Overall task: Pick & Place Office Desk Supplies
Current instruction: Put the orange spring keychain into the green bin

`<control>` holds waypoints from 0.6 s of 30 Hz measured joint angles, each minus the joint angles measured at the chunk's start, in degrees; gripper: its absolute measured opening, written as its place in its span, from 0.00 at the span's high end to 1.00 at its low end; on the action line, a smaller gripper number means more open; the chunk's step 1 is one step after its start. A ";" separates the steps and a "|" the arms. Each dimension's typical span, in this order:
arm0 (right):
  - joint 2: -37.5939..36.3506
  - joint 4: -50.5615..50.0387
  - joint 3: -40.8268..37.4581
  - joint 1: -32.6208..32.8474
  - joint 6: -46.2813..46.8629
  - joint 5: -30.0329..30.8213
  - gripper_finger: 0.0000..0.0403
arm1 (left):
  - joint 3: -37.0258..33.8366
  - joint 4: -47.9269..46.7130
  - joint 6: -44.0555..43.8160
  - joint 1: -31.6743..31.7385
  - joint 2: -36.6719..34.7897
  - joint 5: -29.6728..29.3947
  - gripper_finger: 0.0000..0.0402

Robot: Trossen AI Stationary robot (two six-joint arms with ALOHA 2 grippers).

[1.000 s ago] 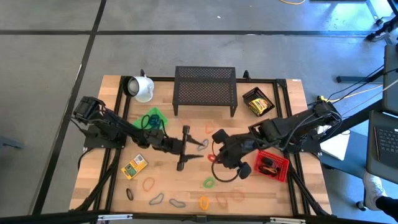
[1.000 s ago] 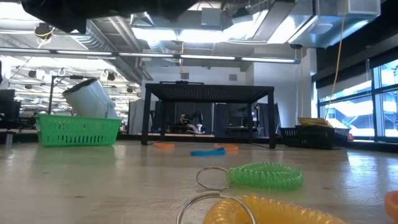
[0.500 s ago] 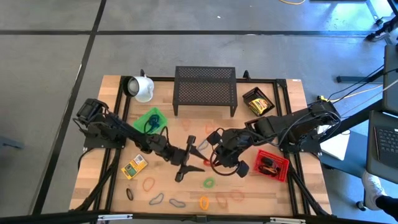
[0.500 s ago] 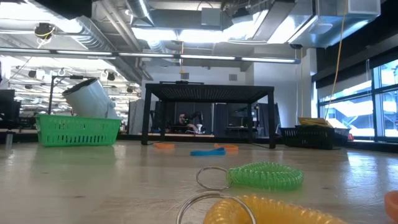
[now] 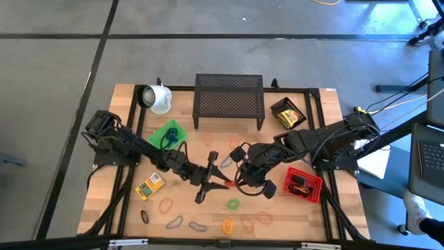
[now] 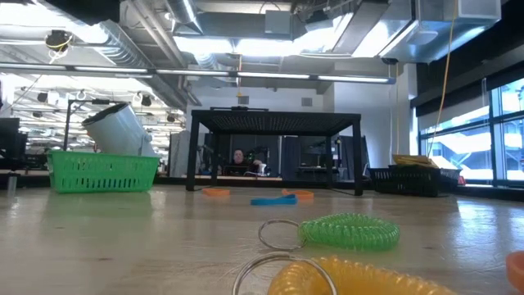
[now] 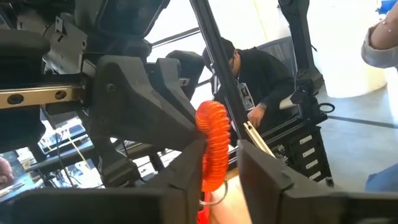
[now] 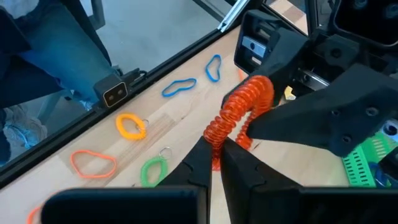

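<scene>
A red coiled loop (image 8: 242, 112) is held above the table's middle, between my two grippers. My right gripper (image 8: 214, 158) reaches in from the right and is shut on the coil. My left gripper (image 7: 217, 177) comes from the left, its fingers closed in on either side of the coil (image 7: 214, 140). In the high view the two grippers meet around the coil (image 5: 224, 182). A yellow box (image 5: 149, 185) lies flat on the table left of them. Several coloured loops, such as the green one (image 5: 233, 204), lie along the near edge. My left gripper has the red coil's upright stretch (image 7: 211, 158) between its two fingers. The fingers come about level from the table's left and lie across the coil. One finger (image 7: 186, 177) lies against the coil; a thin gap shows beside the other. My right gripper pinches the coil's lower end (image 8: 216, 138) between its two fingertips. It slants down from the table's right. The coil arches up and away from the fingers, clear of the table.
At the back stand a black mesh shelf (image 5: 229, 102), a white mug (image 5: 158, 98) and a black tray (image 5: 288, 114) with yellow boxes. A green basket (image 5: 168, 133) sits at the left, a red basket (image 5: 303, 182) at the right. A grey loop (image 5: 225, 161) lies under the grippers.
My left gripper has swung a little toward the near edge and toward the right gripper, and has turned. My right gripper has shifted slightly toward the left arm and tipped, bringing the red coil between the left fingers. A dark arm has left the top of the low view.
</scene>
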 joint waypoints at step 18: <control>-0.11 -3.26 0.36 -0.74 16.92 0.66 0.68 | 0.00 -0.04 -1.03 0.15 -0.02 -2.34 0.96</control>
